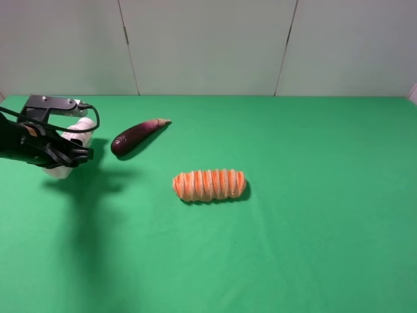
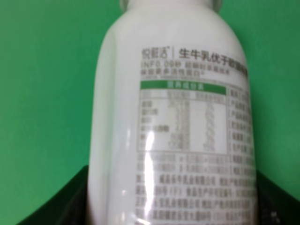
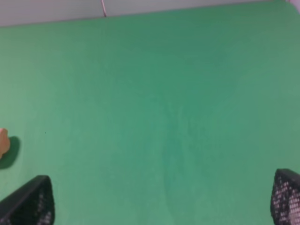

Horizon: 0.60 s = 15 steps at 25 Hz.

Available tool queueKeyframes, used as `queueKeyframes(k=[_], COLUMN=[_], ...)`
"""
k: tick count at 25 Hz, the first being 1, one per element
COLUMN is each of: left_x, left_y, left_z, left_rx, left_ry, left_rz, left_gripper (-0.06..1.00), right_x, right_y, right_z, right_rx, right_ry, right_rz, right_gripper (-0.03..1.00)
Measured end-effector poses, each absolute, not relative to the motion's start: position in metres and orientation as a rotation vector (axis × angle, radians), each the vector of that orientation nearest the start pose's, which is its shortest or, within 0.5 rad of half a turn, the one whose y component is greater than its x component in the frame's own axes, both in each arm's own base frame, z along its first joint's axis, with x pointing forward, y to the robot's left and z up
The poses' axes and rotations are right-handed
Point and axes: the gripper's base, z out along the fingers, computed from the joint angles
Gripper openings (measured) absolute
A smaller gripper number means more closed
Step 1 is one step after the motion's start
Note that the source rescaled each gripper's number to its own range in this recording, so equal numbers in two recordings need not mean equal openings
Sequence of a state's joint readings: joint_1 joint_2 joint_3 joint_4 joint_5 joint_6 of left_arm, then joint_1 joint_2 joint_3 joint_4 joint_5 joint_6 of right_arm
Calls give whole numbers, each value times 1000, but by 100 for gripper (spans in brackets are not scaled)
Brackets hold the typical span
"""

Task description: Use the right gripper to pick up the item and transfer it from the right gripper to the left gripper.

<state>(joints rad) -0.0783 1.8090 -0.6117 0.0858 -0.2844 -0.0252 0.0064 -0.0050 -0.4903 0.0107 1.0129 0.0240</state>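
Observation:
The white bottle (image 1: 79,126) is at the far left of the exterior high view, held crosswise in my left gripper (image 1: 75,155), which is shut on it. In the left wrist view the bottle (image 2: 173,117) fills the frame with its printed label facing the camera, and black fingers (image 2: 61,204) flank its body. My right gripper (image 3: 157,206) is open and empty over bare green cloth, with only its mesh-patterned fingertips (image 3: 28,204) showing. The right arm is out of the exterior high view.
A purple eggplant (image 1: 137,135) lies just right of the left gripper. An orange-striped ridged roll (image 1: 209,185) lies mid-table, and its edge shows in the right wrist view (image 3: 2,140). Green cloth (image 1: 326,215) covers the table, with a grey wall behind.

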Motion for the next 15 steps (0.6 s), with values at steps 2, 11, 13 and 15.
queueKeyframes(k=[2, 11, 13, 15], left_x=[295, 295, 295, 295], left_y=[-25, -25, -25, -25], left_z=[99, 96, 96, 96], left_rx=[175, 176, 176, 180], left_ry=[2421, 2430, 2430, 2430], left_rz=[-38, -38, -38, -36], left_gripper=[2, 2, 2, 8], right_x=[-3, -3, -3, -3], right_y=[1, 1, 1, 1], right_z=[278, 278, 278, 278], right_rx=[17, 17, 17, 17], right_ry=[2001, 2001, 2001, 2001], right_rz=[32, 32, 32, 32], right_gripper=[100, 100, 100, 100])
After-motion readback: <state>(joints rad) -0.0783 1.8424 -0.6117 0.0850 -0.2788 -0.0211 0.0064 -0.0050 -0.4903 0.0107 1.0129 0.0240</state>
